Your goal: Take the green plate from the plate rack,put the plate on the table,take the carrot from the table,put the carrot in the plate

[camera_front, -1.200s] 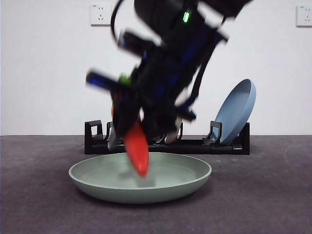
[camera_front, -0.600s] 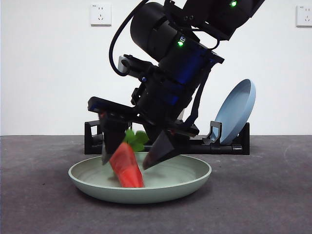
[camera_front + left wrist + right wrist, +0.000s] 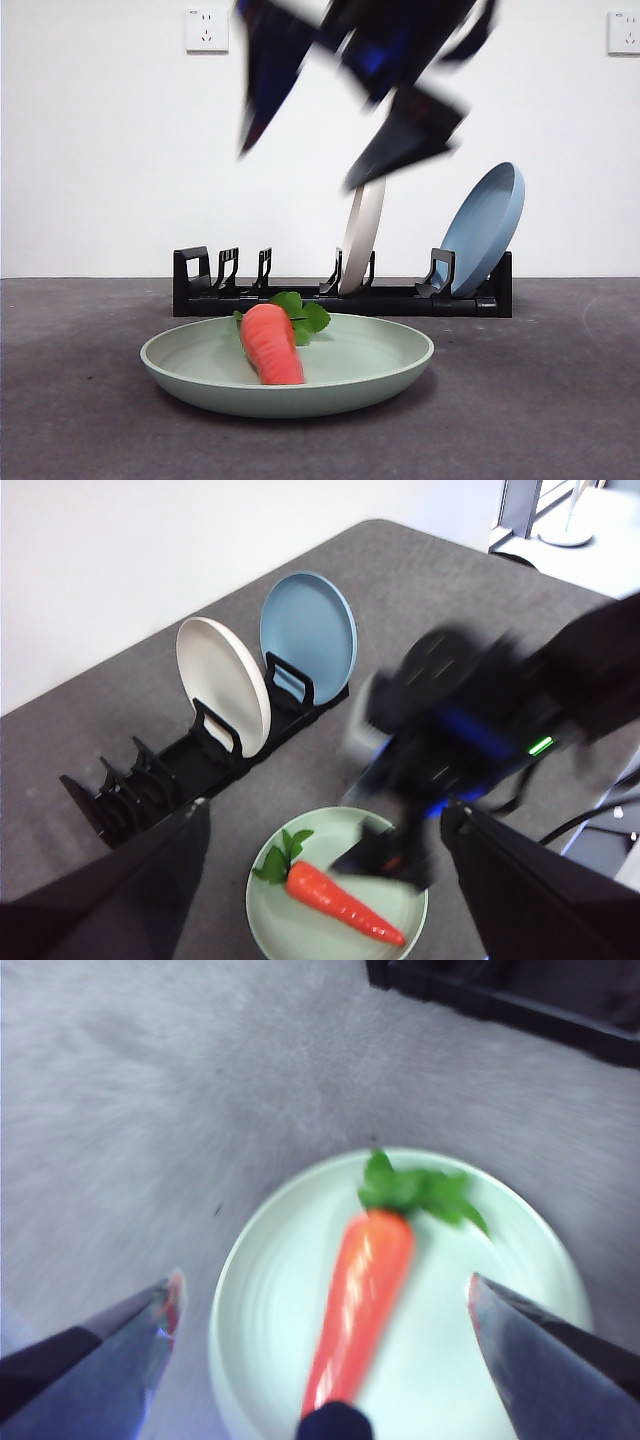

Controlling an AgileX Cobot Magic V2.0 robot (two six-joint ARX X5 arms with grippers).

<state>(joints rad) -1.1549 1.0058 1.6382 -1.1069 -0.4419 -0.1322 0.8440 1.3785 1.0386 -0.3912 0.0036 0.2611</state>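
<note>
A: Where is the carrot [image 3: 270,343] at this moment?

B: Lying flat in the green plate [image 3: 390,368], leaves toward the plate rack [image 3: 300,297] and tip pointing away from it. The plate sits on the worktop [image 3: 540,400] just in front of the rack.

A: And the right pincer [image 3: 325,1305]?

B: Above the plate, jaws spread wide with nothing between them; the carrot lies free beneath. In the front view it is a dark blur high over the plate.

A: The left pincer [image 3: 325,850]?

B: It hangs well above the plate too, jaws wide and empty. It looks like the waiting arm.

A: So what is the step in hand?

B: I judge the placing done, and what remains is getting clear. To do that well, the right arm should go straight up from the plate with its jaws wide, so no finger catches the leaves or the rim.

A: Anything else near the plate to mind?

B: A cream plate [image 3: 362,238] and a light blue plate [image 3: 484,228] stand in the rack behind the green plate. The blur makes it hard to tell how close the arm is to them, so I would not swing it backward.
</note>
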